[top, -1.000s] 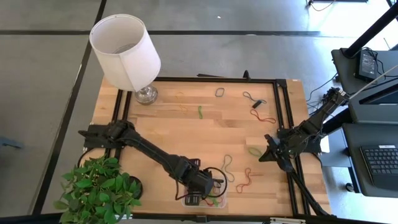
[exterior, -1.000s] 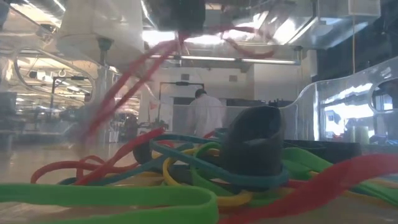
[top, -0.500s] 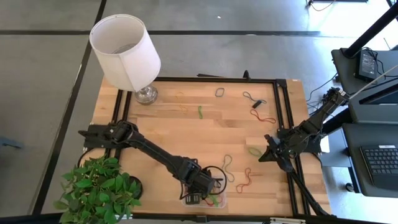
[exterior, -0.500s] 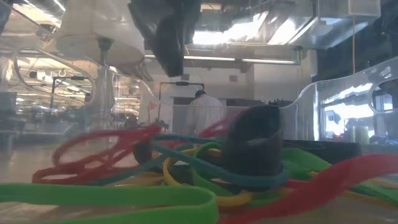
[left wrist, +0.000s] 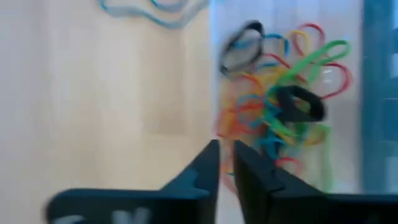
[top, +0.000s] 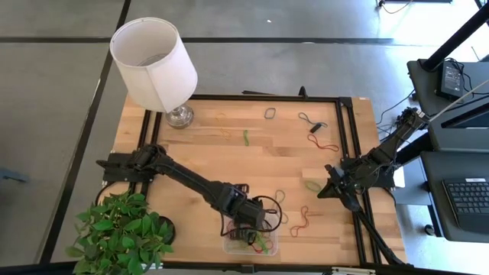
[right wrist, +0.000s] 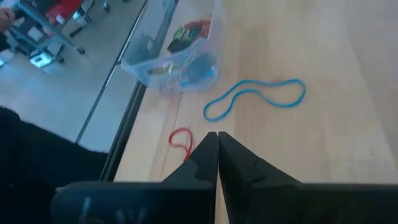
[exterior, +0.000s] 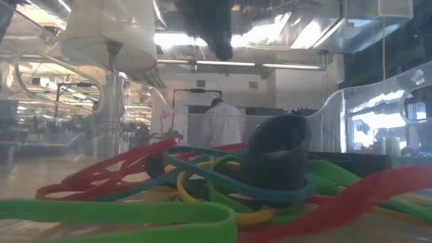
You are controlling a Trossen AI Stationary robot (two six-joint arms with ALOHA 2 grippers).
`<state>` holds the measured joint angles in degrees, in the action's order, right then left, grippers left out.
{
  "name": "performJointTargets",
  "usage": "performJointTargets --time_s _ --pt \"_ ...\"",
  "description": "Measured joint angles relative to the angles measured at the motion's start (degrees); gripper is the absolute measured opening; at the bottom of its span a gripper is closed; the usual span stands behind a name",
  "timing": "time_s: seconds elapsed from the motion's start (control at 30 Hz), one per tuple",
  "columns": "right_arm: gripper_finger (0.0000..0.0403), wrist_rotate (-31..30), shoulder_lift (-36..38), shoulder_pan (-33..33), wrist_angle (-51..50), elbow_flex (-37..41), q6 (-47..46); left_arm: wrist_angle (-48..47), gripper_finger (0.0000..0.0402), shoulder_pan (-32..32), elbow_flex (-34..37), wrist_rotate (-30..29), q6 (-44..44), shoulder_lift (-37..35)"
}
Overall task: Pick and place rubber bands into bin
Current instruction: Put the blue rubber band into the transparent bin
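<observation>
- The left gripper (top: 263, 219) is being held just above the bin (top: 229, 246), at the table's (top: 199, 153) near edge; its jaws are being kept almost closed, with nothing gripped
- The rubber bands (left wrist: 280, 106) are being held piled in the bin; others (top: 319, 141) are being left scattered on the table
- The right gripper (top: 324, 191) is being kept closed and empty at the table's right edge

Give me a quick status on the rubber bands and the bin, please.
Left gripper above bin, jaws nearly shut, empty. Right gripper parked shut at table's right edge. Rubber bands piled in bin; more loose on table.
</observation>
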<state>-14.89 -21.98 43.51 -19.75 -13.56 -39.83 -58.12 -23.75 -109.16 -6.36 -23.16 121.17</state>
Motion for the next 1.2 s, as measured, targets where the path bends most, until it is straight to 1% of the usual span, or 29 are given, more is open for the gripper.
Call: performJointTargets --time_s 0.07,0.17,0.23,0.33,0.43,0.5,0.6,0.7,0.77,0.83,0.9,1.03,1.13,1.2 --pt "0.0019 -1.3 0.0 0.0 1.1 0.0 -0.1 -0.1 0.0010 0.9 0.0 -2.5 4.8 -0.5" --pt "0.0019 -2.9 -0.2 0.0 3.1 0.0 1.8 -0.2 0.0003 2.9 0.0 -2.7 10.0 -0.5" --pt "0.0017 -4.7 -0.2 0.0 4.6 0.0 4.0 1.2 0.0002 4.1 1.3 -2.4 13.5 -0.6" --pt "0.0014 -10.3 -0.2 -0.1 7.7 0.0 4.5 4.0 0.0002 5.6 5.9 -1.3 17.7 -1.8" --pt "0.0012 -17.5 -0.2 -0.2 9.6 0.0 4.5 13.3 0.0002 7.0 14.4 -0.9 20.2 -6.0" --pt "0.0012 -21.4 -0.6 -0.2 9.8 0.0 4.5 20.8 0.0002 7.9 21.8 -1.0 20.4 -10.2" --pt "0.0014 -29.3 -1.7 -0.4 10.4 -0.1 4.1 32.6 0.0002 9.8 33.7 -1.2 20.1 -17.0" --pt "0.0031 -35.2 -3.7 -2.3 15.9 -0.1 6.5 42.1 0.0002 11.8 44.1 -1.2 19.5 -24.0" --pt "0.0050 -36.9 -5.5 -5.0 21.0 -0.1 10.9 45.7 0.0002 13.1 50.5 -1.0 19.3 -28.2" --pt "0.0073 -37.2 -7.6 -8.7 26.0 -0.1 15.0 48.6 0.0002 14.5 55.6 -1.0 19.3 -31.8" --pt "0.0099 -37.2 -10.1 -13.1 28.8 -0.5 16.4 51.0 0.0002 15.8 60.1 -1.0 19.4 -35.3" --pt "0.0147 -37.0 -16.0 -23.0 27.8 -4.5 16.5 53.9 0.0003 18.5 67.4 1.8 20.3 -40.2" --pt "0.0176 -36.1 -20.9 -30.9 26.8 -8.5 16.4 54.2 0.0002 20.3 71.0 3.0 21.2 -43.3" --pt "0.0189 -35.7 -24.0 -36.2 23.9 -11.5 16.2 54.4 0.0002 21.5 72.8 3.4 21.6 -44.4"
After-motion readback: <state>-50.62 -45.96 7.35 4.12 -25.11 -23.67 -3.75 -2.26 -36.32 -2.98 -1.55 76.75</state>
